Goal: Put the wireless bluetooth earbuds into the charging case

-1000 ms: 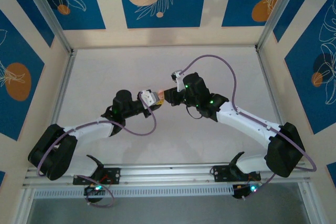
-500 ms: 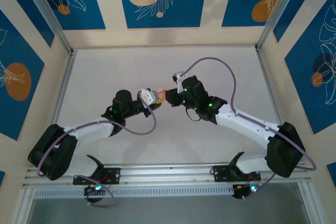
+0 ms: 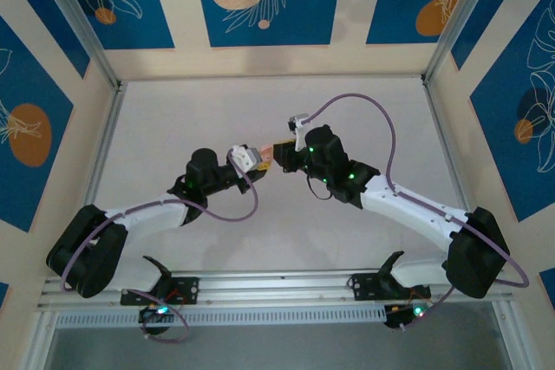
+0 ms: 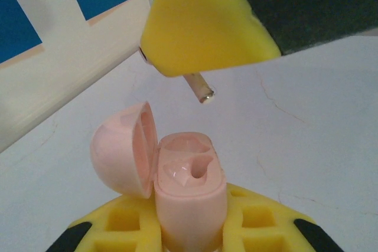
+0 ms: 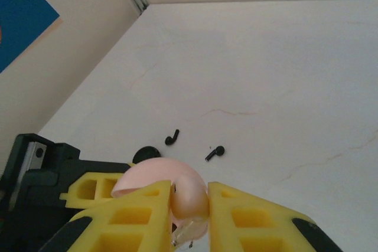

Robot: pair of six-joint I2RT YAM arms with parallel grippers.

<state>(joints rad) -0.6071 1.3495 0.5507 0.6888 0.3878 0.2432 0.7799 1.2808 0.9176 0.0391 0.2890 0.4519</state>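
Earbuds [image 5: 172,137], two tiny black pieces, lie on the white, faintly cracked tabletop [image 5: 283,75] in the middle of the right wrist view, the second [image 5: 215,153] just right of the first and apart from it. Each slants from lower left to upper right. A black disc [image 5: 144,154] sits near them on the left. Cream walls with blue leaf panels and metal posts close in the tabletop on three sides.

At the centre of the top view the two arms meet above the tabletop. The left gripper [image 3: 251,162] has its jaws pinching the pink case [image 4: 189,187], which stands upright with its lid [image 4: 124,149] swung open to the left and its hollow facing up. The right gripper [image 3: 282,153] hangs just above it, jaws closed on a pink piece [image 5: 189,196] whose pale stem [image 4: 199,88] points down and right, clear of the case.

Bare tabletop spreads wide toward the far wall and both side rails.
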